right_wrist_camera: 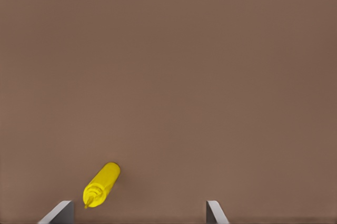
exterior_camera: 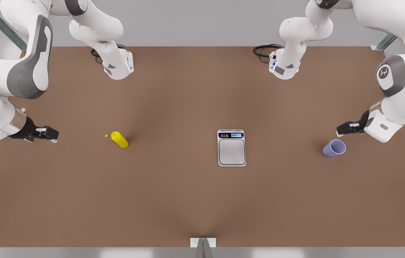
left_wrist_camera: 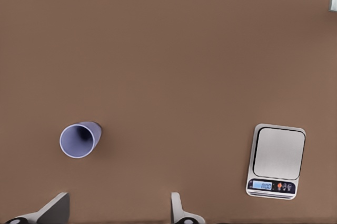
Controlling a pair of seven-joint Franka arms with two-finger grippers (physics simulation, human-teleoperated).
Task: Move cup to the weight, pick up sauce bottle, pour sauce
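Brown tabletop (exterior_camera: 173, 200) is filling the scene, w/ a grey wall strip lying behind it and a small grey bracket (exterior_camera: 202, 244) sitting at the near edge.

Near-to-far, front view: weight (exterior_camera: 231, 148) is lying flat approx. mid-table, display strip facing the far side, plate bare. Cup (exterior_camera: 334, 148) is standing on the table well apart from the weight, toward the front view's right; its open mouth is showing in the left wrist view (left_wrist_camera: 79, 139). Sauce bottle (exterior_camera: 119, 139) is standing on the table toward the front view's left, nozzle end pointing leftward, well apart from the weight.

Left gripper (exterior_camera: 341, 130) is hovering just beside the cup at the front view's right, not touching it; fingers (left_wrist_camera: 177, 209) are spread apart w/ nothing between them. Right gripper (exterior_camera: 50, 135) is hovering near the sauce bottle (right_wrist_camera: 101, 184) at the front view's left, clear of it; fingers (right_wrist_camera: 212, 212) are likewise spread wide, holding nothing.

Both arm bases are sitting at the far table edge.
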